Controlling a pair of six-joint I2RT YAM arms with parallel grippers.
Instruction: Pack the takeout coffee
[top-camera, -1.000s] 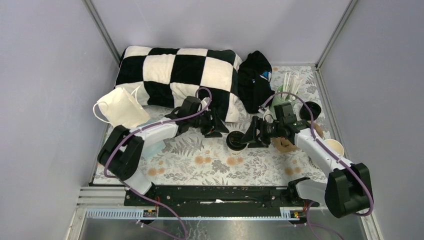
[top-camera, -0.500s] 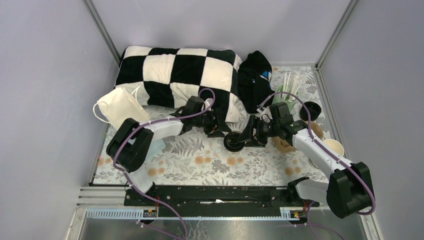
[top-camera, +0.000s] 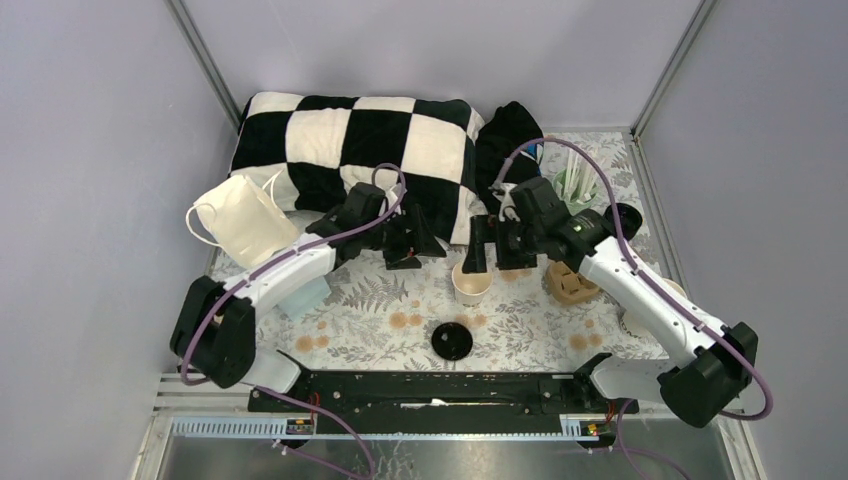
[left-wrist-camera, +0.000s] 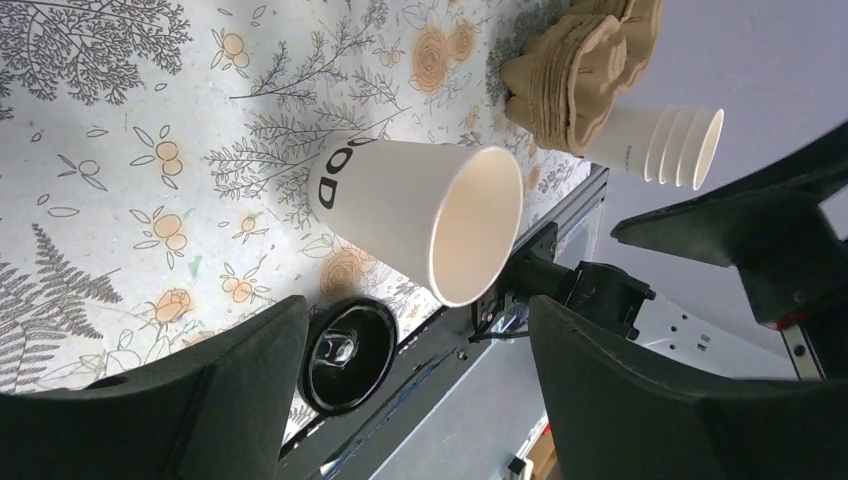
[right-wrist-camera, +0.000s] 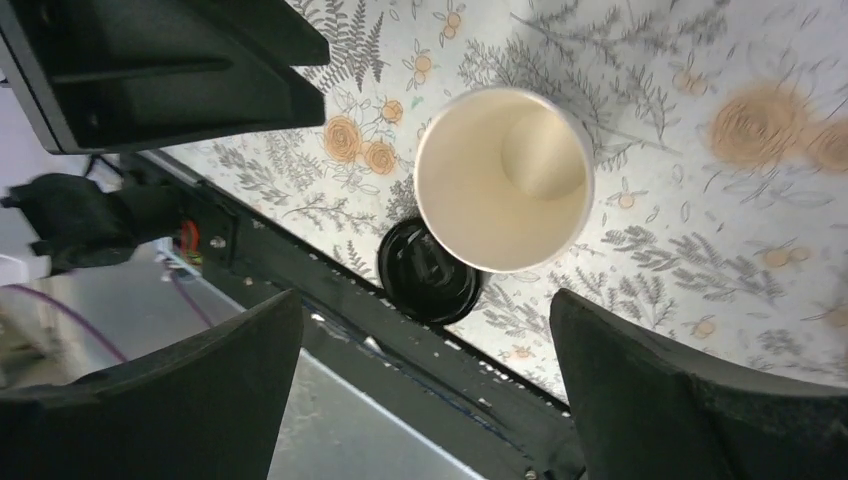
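The left pincer (top-camera: 415, 250) and right pincer (top-camera: 497, 250) hang wide open, both empty. The cup (top-camera: 471, 283) stands upright and lidless on the table (top-camera: 520, 320), at seven o'clock of the nearer right pincer. Its lid (top-camera: 452, 340) lies at six o'clock.

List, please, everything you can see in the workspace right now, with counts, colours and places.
paper cup: one, white, open and upright, table centre
lid: one, black, flat on the cloth, nearer than the cup
spare lid: one, black, far right
cup stack: one, white, upright beside the carrier
cup carrier: one stack, brown, right of the cup
stick cup: one, mint green, far right corner
pillow: one, black-and-white checks, far edge
cloth bundle: one, black, right of the pillow
carrier bag: one, cream, left
tablecloth: one, floral
left gripper: open, empty
right gripper: open, empty
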